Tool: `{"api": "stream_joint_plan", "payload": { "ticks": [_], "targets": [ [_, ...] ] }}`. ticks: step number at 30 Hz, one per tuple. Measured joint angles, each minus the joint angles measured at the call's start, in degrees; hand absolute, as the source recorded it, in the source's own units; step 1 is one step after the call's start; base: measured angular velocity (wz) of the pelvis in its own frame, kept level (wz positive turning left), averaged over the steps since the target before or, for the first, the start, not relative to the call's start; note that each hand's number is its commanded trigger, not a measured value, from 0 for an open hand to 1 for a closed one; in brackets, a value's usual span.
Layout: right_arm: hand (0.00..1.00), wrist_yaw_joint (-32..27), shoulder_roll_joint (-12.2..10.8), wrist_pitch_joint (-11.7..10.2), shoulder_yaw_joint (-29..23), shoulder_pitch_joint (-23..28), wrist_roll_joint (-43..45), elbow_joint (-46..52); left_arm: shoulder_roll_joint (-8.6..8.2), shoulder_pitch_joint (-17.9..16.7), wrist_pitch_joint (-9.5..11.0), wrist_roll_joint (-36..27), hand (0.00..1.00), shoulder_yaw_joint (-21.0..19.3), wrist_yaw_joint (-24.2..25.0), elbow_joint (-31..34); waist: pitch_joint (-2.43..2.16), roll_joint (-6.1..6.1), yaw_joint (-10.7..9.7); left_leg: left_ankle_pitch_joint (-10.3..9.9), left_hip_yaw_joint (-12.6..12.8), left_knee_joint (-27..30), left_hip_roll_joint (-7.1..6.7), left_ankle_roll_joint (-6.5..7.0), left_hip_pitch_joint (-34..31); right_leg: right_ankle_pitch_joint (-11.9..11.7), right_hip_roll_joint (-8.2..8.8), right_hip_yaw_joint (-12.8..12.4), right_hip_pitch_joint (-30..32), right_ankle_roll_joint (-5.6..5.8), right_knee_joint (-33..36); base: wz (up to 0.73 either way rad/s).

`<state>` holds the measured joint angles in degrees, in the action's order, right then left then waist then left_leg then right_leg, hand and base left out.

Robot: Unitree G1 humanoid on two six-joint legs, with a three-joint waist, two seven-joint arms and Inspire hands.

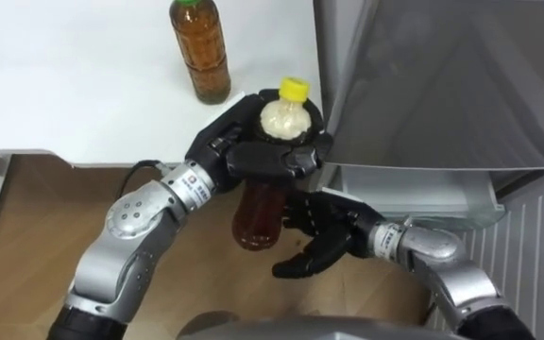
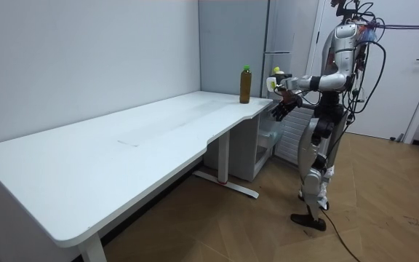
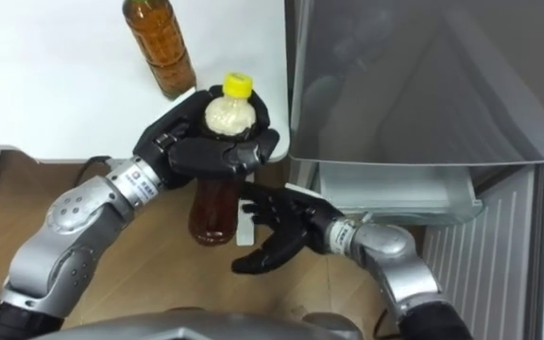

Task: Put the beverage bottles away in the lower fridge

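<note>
Left eye view: left hand (image 1: 267, 159) clamped round the shoulder of the yellow-capped brown plastic tea bottle (image 1: 258, 215), likely heavy and slick; right hand (image 1: 324, 231) spread.

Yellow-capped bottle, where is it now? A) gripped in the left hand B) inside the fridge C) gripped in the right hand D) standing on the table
A: the left hand has its fingers curled round the yellow-capped bottle, while the right hand is open near its base.
</note>
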<state>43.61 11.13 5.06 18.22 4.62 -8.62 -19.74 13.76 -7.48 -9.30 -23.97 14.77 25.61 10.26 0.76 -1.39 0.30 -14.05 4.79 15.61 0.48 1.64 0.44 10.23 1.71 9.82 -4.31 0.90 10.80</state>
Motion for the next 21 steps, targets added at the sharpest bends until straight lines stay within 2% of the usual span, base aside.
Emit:
{"api": "stream_joint_plan", "payload": {
  "ticks": [7,13,15,18,21],
  "targets": [
    [0.0,5.08,0.1,0.01,0.92,-0.08,-8.35,0.33,0.39,0.0,0.95,1.17,1.0,0.24,1.64,-0.16,0.01,-0.49,0.33,0.15,-0.26,0.24,-0.08,0.25,-0.3,0.0,0.32,0.57,0.05,0.0,0.11,0.03],
    [0.0,7.77,0.02,0.02,2.98,-0.08,-14.19,1.03,0.4,-0.08,1.14,1.18,1.0,2.66,2.63,-0.5,0.02,-0.9,0.3,0.19,-0.27,0.04,-0.15,0.32,-0.22,0.0,0.4,0.43,0.04,0.0,0.11,0.0],
    [0.0,7.86,-0.2,0.14,3.44,0.01,-14.85,1.03,0.57,-0.09,1.14,1.17,1.0,3.18,3.22,-0.62,0.04,-0.87,0.52,0.19,-0.25,0.03,-0.11,0.32,-0.25,0.0,0.36,0.38,0.05,0.0,0.1,0.0],
    [0.0,7.18,0.93,0.81,5.02,-0.08,-19.4,1.13,0.66,-0.08,1.21,1.03,1.0,3.74,3.94,-0.63,0.06,-0.82,0.68,0.18,-0.21,0.09,-0.02,0.31,-1.06,0.0,0.31,0.46,0.52,0.0,0.04,0.0],
    [0.0,6.06,1.05,1.38,5.82,-0.07,-21.94,1.71,0.57,-0.06,1.21,1.04,1.0,4.0,4.75,-0.63,0.15,-0.49,1.15,0.18,-0.23,0.15,-0.03,0.31,-0.99,0.0,0.29,0.49,0.5,0.0,-0.01,0.0]
  ]
}}
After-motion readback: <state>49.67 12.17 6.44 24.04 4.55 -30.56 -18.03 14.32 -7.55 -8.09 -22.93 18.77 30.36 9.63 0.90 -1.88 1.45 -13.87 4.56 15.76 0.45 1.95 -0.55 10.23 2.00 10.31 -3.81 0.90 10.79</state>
